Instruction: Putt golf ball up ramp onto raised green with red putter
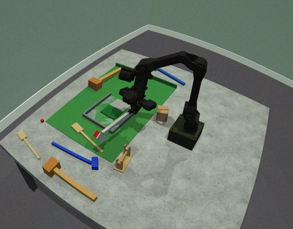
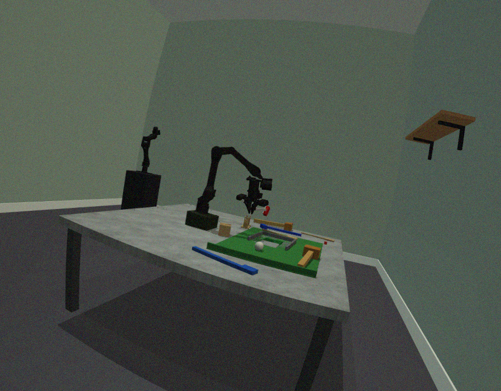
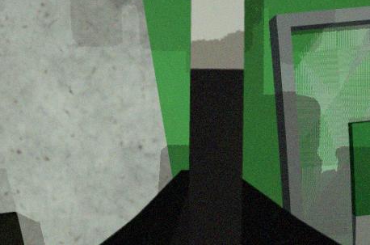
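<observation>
One arm, one claw: the gripper point(image 1: 134, 111) is clamped nearly closed on the dark grip end of the red putter point(image 1: 113, 126), held in the air over the green mat point(image 1: 67, 113). In the top view the pale shaft runs from the claw toward 7 o'clock, with the red head point(image 1: 96, 134) low over the mat's near edge.

Only container-like item is the grey walled frame point(image 1: 96, 106) on the mat. Inside it are the striped ramp point(image 1: 102, 111) and the darker raised green point(image 1: 111, 112); I can't see the ball in there.

View differences:
- Exterior view shows the golf ball point(image 2: 259, 246) sitting on the mat outside the frame, on the camera side. The top view hides it behind the arm.
- Exterior view also shows the putter head point(image 2: 266, 209) well above the table point(image 2: 158, 235), plus a second arm on a black pedestal point(image 2: 140, 189) and a wall shelf point(image 2: 440, 126).
- Wrist view shows the shaft point(image 3: 217, 3) running to 12 o'clock from between the fingers, the frame wall point(image 3: 284, 100) at 3 o'clock, and bare table at 9 o'clock.
- Top view shows the wooden cradle stand point(image 1: 123, 159), now without the putter, at 6 o'clock of the mat.

No readable writing or labels in any view.
</observation>
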Available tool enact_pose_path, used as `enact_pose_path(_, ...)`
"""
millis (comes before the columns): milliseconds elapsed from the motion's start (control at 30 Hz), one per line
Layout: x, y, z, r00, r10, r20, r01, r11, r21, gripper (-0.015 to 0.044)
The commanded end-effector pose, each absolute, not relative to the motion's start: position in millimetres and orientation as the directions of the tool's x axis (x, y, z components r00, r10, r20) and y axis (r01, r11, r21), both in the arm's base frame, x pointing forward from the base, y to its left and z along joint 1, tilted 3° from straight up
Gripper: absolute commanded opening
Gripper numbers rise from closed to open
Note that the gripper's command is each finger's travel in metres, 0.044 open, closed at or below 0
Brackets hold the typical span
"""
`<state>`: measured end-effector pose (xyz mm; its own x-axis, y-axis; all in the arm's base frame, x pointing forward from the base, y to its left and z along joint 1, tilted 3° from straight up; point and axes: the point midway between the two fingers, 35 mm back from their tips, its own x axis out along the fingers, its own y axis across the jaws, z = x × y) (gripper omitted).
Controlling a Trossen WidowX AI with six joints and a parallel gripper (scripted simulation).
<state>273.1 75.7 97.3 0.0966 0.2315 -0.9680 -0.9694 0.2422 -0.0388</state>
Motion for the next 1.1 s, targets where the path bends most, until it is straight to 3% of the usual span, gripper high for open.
enact_pose_path(0, 284.0, 55.0, 101.1, 0.118, 0.217, -0.969, -0.939, 0.341, -0.038, 0.0000)
enact_pose_path(1067, 287.7, -126.9, 105.8, 0.137, 0.059, -0.989, -0.468, 0.883, -0.012, 0.0000)
